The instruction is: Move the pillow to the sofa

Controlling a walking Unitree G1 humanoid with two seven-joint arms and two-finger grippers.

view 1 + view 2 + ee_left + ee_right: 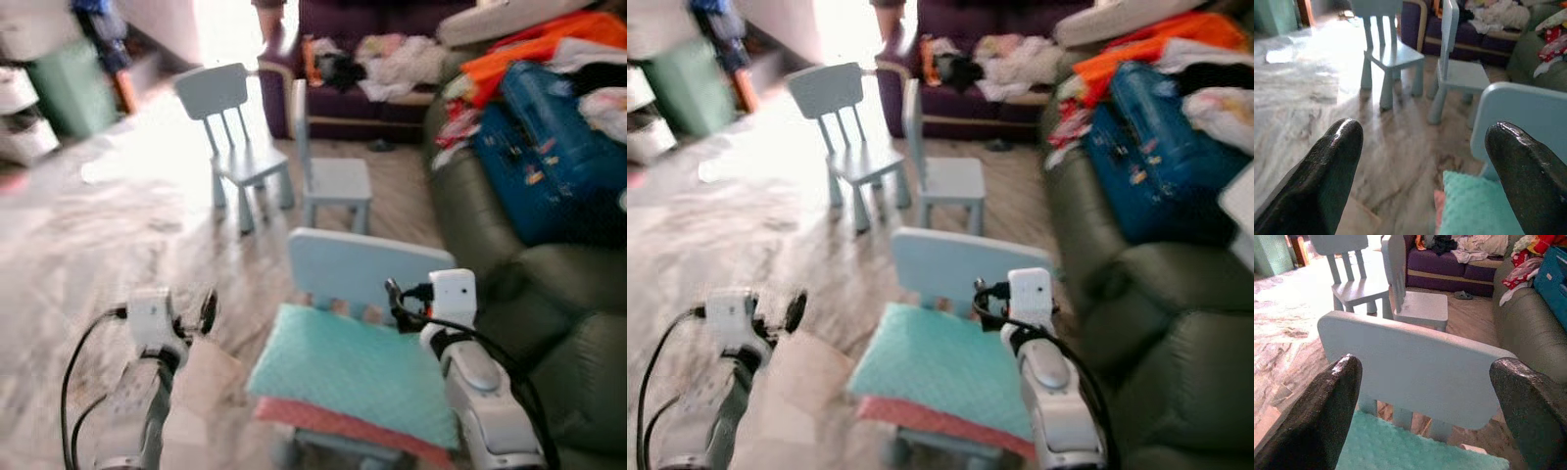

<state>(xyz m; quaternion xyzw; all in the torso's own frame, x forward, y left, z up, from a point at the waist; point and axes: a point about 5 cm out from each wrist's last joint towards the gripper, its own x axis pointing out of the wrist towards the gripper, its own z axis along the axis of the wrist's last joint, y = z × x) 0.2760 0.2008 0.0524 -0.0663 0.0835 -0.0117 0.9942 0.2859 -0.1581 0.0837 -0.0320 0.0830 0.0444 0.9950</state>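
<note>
A teal pillow [353,377] lies on top of a coral-red pillow [333,426] on the seat of a small pale blue chair [367,264] right in front of me. My right gripper [1425,364] is open above the teal pillow, facing the chair's backrest [1415,362]. My left gripper [1425,132] is open too, held to the left of the chair over the floor, with the teal pillow to its right. A dark green sofa [549,294] stands just right of the chair.
The green sofa carries a blue suitcase [558,157] and orange and white clothes. A purple sofa [362,98] with laundry stands at the back. Two more small blue chairs [240,147] [333,176] stand ahead on the marble floor. A green bin [69,88] is far left.
</note>
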